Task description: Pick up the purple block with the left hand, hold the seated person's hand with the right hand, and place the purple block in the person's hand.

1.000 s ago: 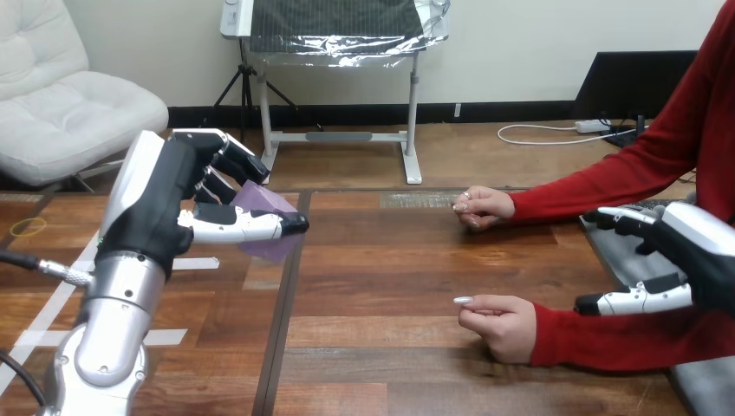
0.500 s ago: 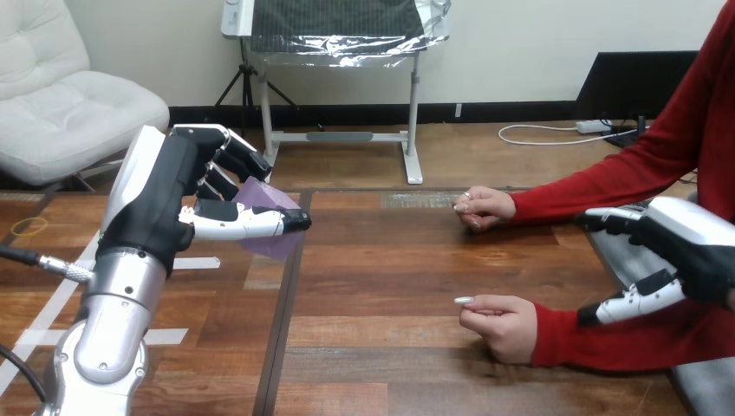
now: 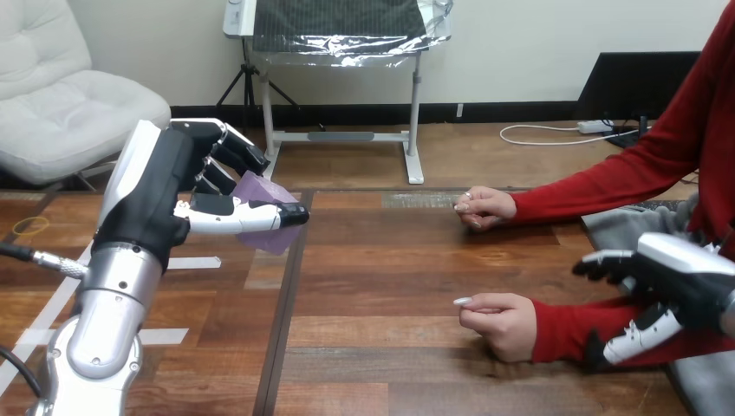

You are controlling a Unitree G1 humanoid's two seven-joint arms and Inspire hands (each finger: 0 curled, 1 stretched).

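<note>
My left hand (image 3: 165, 195) is raised above the table's left part, its fingers and thumb curled round the purple block (image 3: 270, 212), which shows between them. The person's near hand (image 3: 498, 322) rests on the table in a loose fist, red sleeve behind it. The person's far hand (image 3: 483, 206) lies further back on the table. My right hand (image 3: 680, 290) hovers at the right edge, over the near red sleeve, fingers fairly straight and spread, thumb below, holding nothing and apart from the person's hand.
The wooden table (image 3: 381, 269) has a dark seam running down its left part, and white tape marks (image 3: 195, 263) lie on the left side. A yellow ring (image 3: 30, 226) lies at the far left.
My right hand has dropped lower, tilting over the near sleeve. The left hand with the block has risen slightly. The person's hands have stayed still.
</note>
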